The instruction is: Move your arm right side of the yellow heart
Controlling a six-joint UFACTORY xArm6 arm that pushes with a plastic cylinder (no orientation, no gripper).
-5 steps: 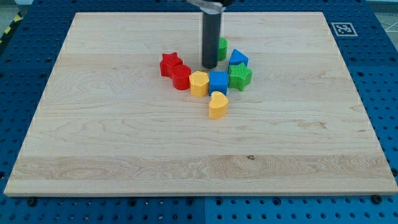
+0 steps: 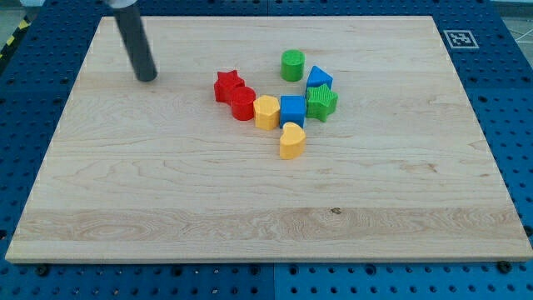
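Observation:
The yellow heart [image 2: 291, 142] lies near the middle of the wooden board [image 2: 166, 200], just below a cluster of blocks. My tip [image 2: 147, 78] rests on the board at the upper left, far to the left of the heart and well left of the red star [image 2: 227, 86]. It touches no block.
The cluster above the heart holds a red star, a red cylinder [image 2: 243, 105], a yellow hexagon-like block [image 2: 266, 112], a blue cube [image 2: 292, 109], a green star-like block [image 2: 321, 102], a blue triangle [image 2: 318, 78] and a green cylinder [image 2: 292, 65].
My tip has moved far left, from just above the blue cube to the board's upper left. The green cylinder it hid now shows fully. No block has moved.

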